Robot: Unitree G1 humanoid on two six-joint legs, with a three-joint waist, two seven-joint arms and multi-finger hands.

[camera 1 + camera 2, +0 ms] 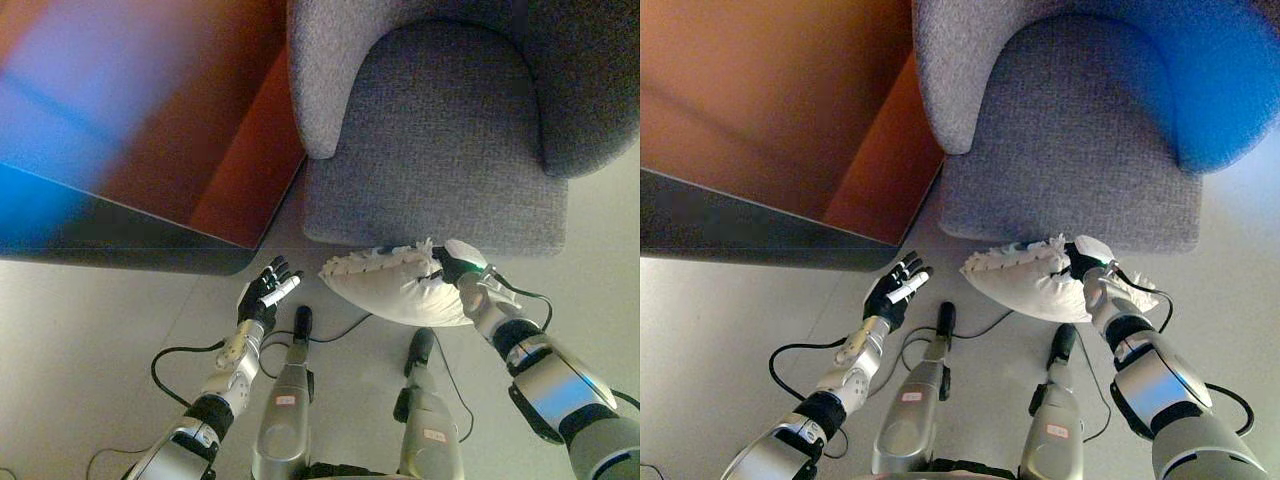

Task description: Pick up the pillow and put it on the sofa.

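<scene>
1. The pillow [395, 285] is white with a frilled edge. It sits low in front of the grey sofa [440, 130], just near of the seat's front edge and not yet on the cushion. Whether it is lifted off the floor [90, 330] or resting on it I cannot tell.
2. The right hand [458, 264] is near the pillow's middle, its fingers curled onto the top edge there, so it is grasping the pillow.
3. The left hand [268, 292] is released, with fingers straight and pointing far. It is just left of the pillow's left tip and apart from it.
4. The pillow's long axis runs left to right, roughly parallel to the sofa's front edge. Its narrow left end points at the left hand.
5. The seat lies directly far of the pillow, so the coming move is likely a lift and a carry away from the robot. The right hand already has the hold, and the left is close enough to support the free end.
</scene>
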